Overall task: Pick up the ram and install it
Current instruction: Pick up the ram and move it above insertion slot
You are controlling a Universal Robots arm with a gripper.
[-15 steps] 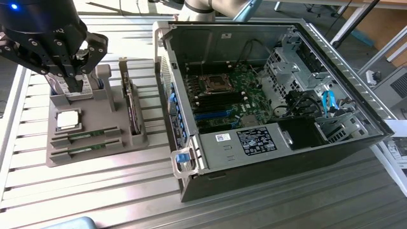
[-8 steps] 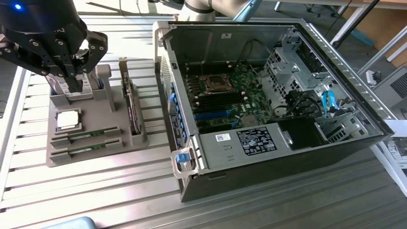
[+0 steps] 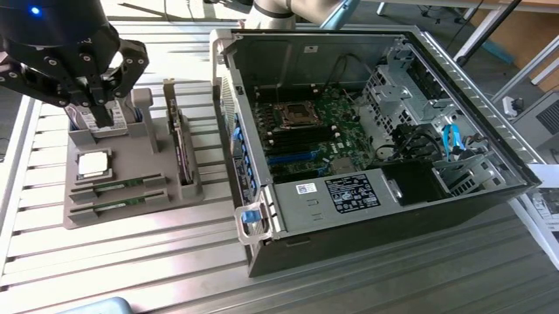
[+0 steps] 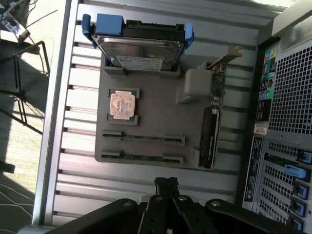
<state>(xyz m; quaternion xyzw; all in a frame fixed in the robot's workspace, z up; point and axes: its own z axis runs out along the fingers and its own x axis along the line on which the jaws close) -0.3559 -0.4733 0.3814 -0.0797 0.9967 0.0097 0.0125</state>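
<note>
Pincer [image 3: 102, 118] [image 4: 166, 183] is black, fingers pressed together, nothing held, touching nothing. It hangs raised above the gray parts tray [image 3: 131, 140] [image 4: 161, 105]. In exterior view it overlaps the hard drive [image 3: 86, 122] [image 4: 139, 48] end of the tray. In wrist view the fingertips sit against the bench [image 3: 131, 261] [image 4: 97, 190] slats just past the tray edge on the ram side. Two ram sticks lie flat and parallel in their own tray slots, both apart from the pincer: inner ram stick [image 3: 118, 185] [image 4: 144, 138] just beside the processor [image 3: 93, 165] [image 4: 122, 104], outer ram stick [image 3: 118, 206] [image 4: 141, 157] along the tray edge. Both are green, thin, seated, neither lifted. In exterior view the processor lies between the hard drive end and the sticks, so the ram is at the tray end away from the pincer. In wrist view the outer stick is the one closest to the fingertips. Expansion card [image 3: 179, 144] [image 4: 212, 126] stands on edge along the tray side facing the computer case [image 3: 288, 242] [image 4: 287, 97]. The case lies open on the bench at the exterior view's right, motherboard [image 3: 323, 124] exposed inside. The blue carrier on the hard drive shows in wrist view.
</note>
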